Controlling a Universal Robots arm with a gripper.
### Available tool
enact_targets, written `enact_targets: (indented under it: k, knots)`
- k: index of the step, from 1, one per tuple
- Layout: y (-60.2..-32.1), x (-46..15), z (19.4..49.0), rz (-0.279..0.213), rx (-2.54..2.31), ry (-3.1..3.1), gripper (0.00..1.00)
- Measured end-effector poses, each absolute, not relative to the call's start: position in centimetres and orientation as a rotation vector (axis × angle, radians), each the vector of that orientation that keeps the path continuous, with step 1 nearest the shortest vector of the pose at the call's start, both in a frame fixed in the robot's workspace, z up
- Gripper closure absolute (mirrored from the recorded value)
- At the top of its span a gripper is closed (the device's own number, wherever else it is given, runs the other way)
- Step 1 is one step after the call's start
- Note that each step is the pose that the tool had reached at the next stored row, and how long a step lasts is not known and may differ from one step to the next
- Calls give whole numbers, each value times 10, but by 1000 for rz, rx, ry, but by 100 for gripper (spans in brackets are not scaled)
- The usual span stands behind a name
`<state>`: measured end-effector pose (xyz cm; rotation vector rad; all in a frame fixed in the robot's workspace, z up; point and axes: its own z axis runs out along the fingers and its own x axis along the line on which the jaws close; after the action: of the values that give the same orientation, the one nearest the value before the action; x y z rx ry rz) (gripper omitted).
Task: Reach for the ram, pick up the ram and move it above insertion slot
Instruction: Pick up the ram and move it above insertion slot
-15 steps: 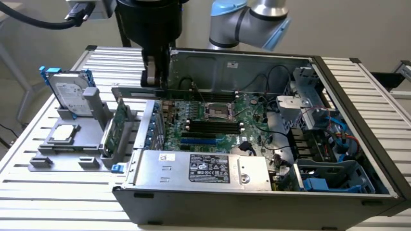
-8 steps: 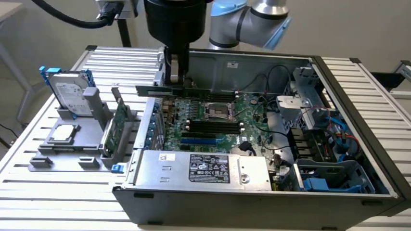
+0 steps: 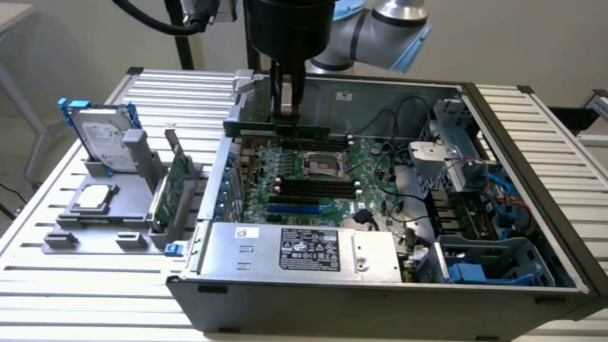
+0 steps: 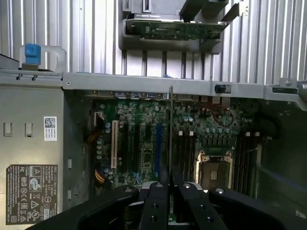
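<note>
Here the gripper (image 3: 286, 117) is clamped on the ram (image 3: 278, 129), whose long axis apparently runs left-right, hanging over the motherboard (image 3: 314, 182) at the case's far side.

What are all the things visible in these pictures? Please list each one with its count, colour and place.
ram: one, green, held in the gripper above the motherboard.
motherboard: one, green, inside the computer case.
computer case: one, grey, open, on the slatted table.
hard drive: one, silver with blue rails, upright in the grey holder at the exterior view's left.
larger card: one, green with metal bracket, upright in the holder.
gripper: one, black, shut on the ram.
</note>
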<state>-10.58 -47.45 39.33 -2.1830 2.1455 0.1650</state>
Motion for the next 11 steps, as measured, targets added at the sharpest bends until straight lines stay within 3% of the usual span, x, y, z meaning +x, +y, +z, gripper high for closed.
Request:
enact_targets:
  k: [11]
  knots:
    - [-441, -88, 393, 165, -2183, 2145, 87]
